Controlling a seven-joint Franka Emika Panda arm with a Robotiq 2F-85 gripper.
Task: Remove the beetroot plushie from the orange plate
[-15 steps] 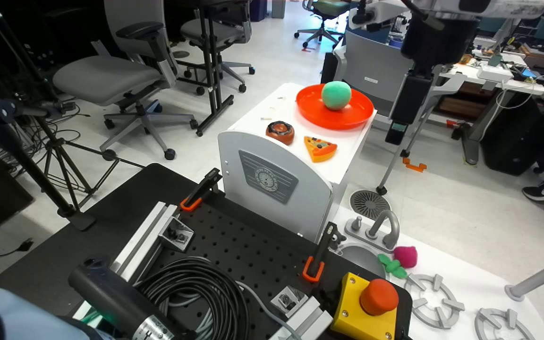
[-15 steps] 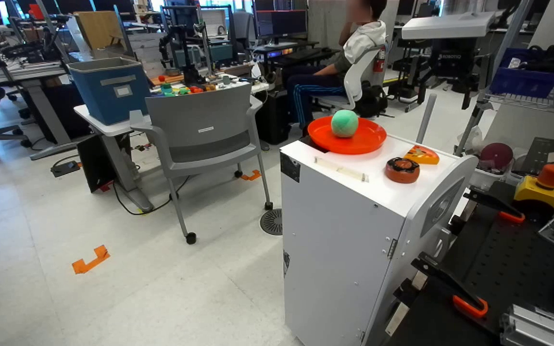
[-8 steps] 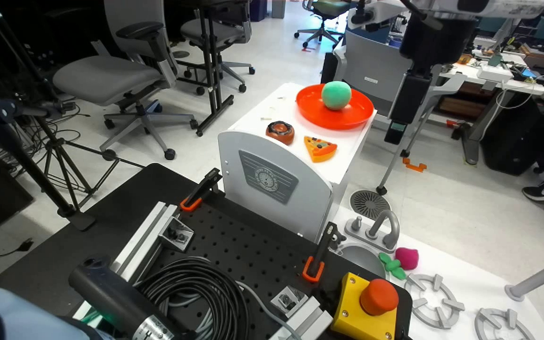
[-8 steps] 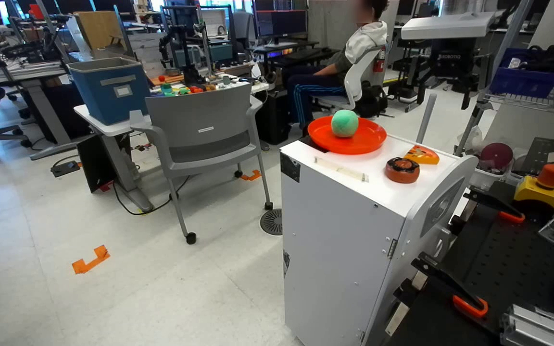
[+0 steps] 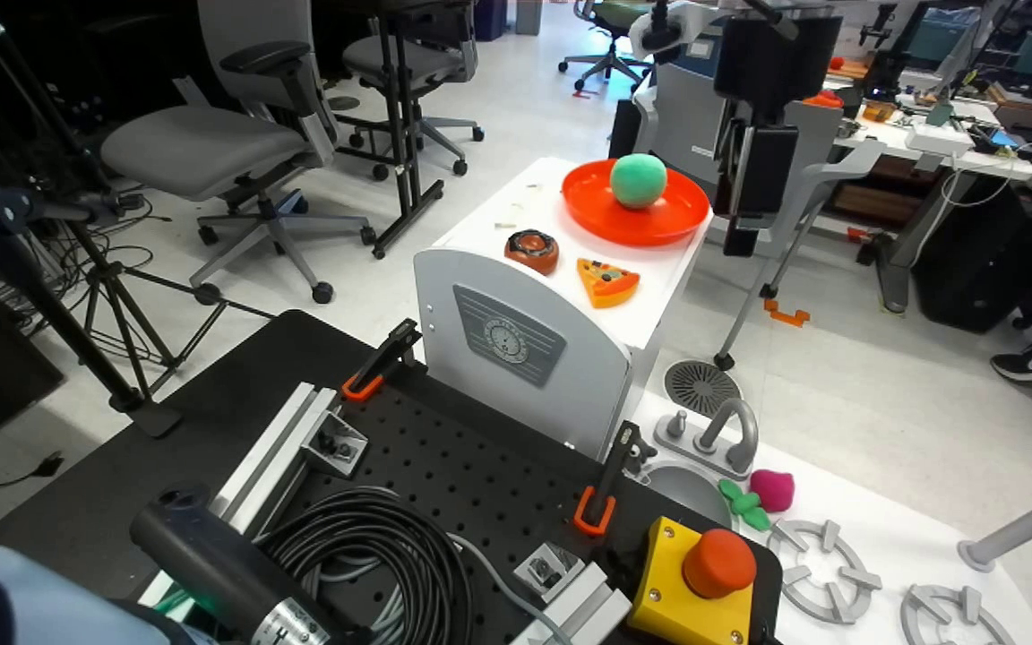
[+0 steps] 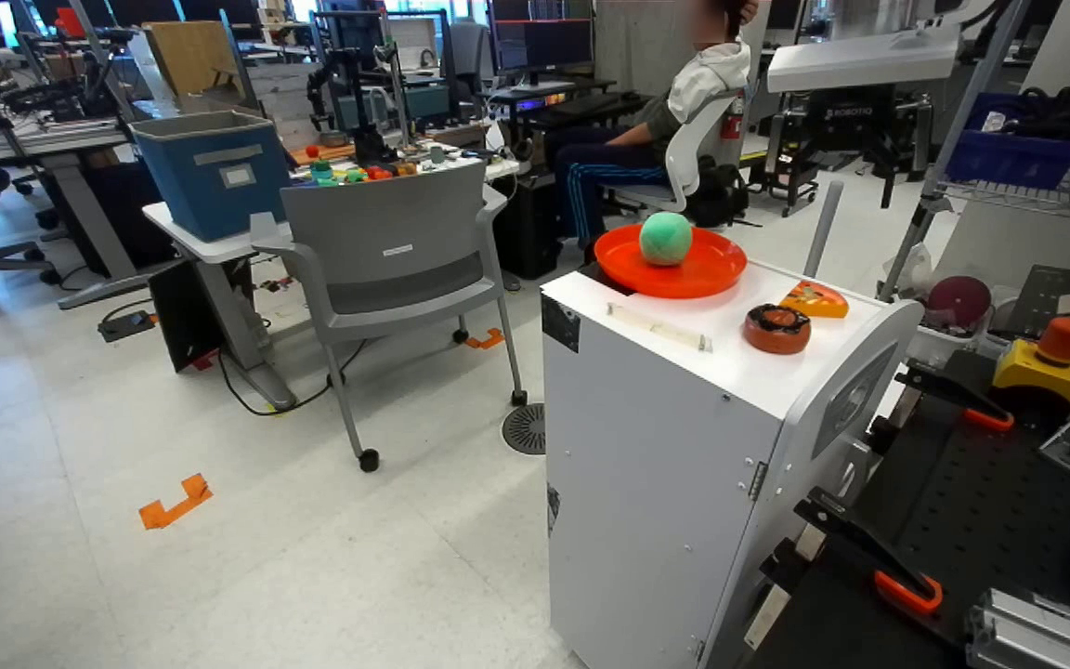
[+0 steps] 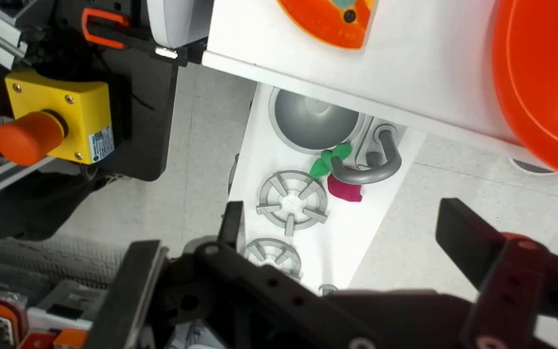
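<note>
The beetroot plushie (image 5: 771, 490) is magenta with green leaves. It lies on the low white counter between the sink and a burner. In the wrist view the plushie (image 7: 343, 189) is partly covered by the faucet. The orange plate (image 5: 588, 210) sits on the white box top with a round green toy (image 5: 638, 181) on it. The plate (image 6: 716, 281) also shows in an exterior view, and its edge (image 7: 540, 111) at the right of the wrist view. My gripper (image 7: 349, 228) is open and empty, high above the counter. In an exterior view the gripper (image 5: 740, 237) hangs just beside the plate.
A brown ring-shaped toy (image 5: 531, 252) and a pizza slice toy (image 5: 607, 283) lie on the white box top (image 6: 674, 358). A grey faucet (image 5: 735, 434) rises beside the sink (image 5: 686, 491). A yellow stop-button box (image 5: 700, 582) stands on the black table. A grey chair (image 6: 396, 242) stands behind the box.
My gripper has moved left, closer to the plate, in an exterior view, and turned a little. The plushie shifted very slightly on the counter. The plate and the green toy have not moved.
</note>
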